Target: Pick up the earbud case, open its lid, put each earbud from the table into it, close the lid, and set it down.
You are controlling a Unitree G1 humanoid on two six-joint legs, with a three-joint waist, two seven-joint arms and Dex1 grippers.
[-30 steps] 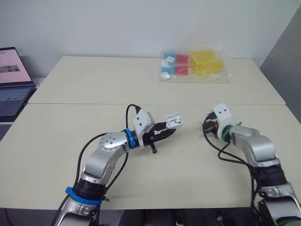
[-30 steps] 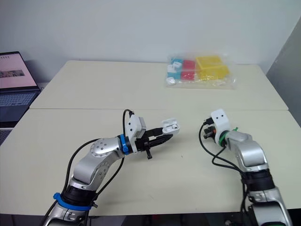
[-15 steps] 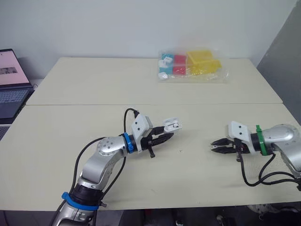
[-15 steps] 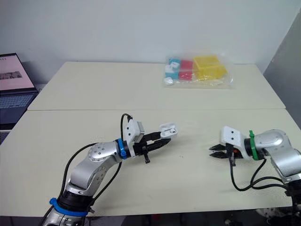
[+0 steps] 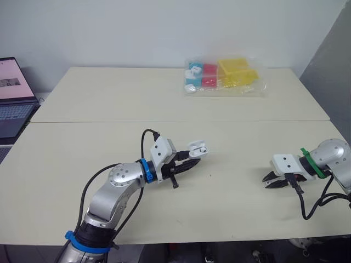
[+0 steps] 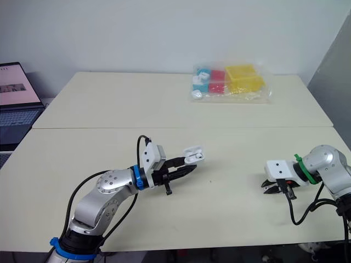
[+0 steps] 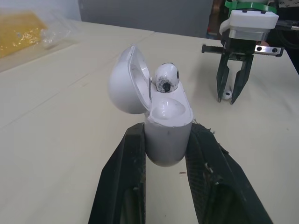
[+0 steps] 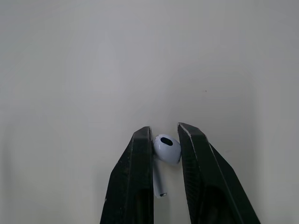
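The left gripper (image 5: pixel 193 161) is clamped on the lower body of the white earbud case (image 7: pixel 168 140), one black finger pressed against each side, and holds it clear of the table (image 5: pixel 82 109) near the middle of the near half. The case stands roughly upright between the fingers with its lid (image 7: pixel 124 84) swung back on the hinge. Inside, the seated earbud (image 7: pixel 166 78) sits in one socket with its rounded head poking above the rim, and the socket beside it is a bare white hollow. Well apart, towards the robot's right, the right gripper (image 5: pixel 270 179) is down at the tabletop with its fingers drawn narrow around the loose earbud (image 8: pixel 167 148). The head of that earbud sits right between the two fingertips and appears to touch both, while its stem lies on the table along the inside of one finger. At the far side of the table lies a clear plastic bag (image 5: pixel 225 76) of yellow, red and blue blocks. An open laptop (image 5: pixel 13 93) stands off the table's left edge.
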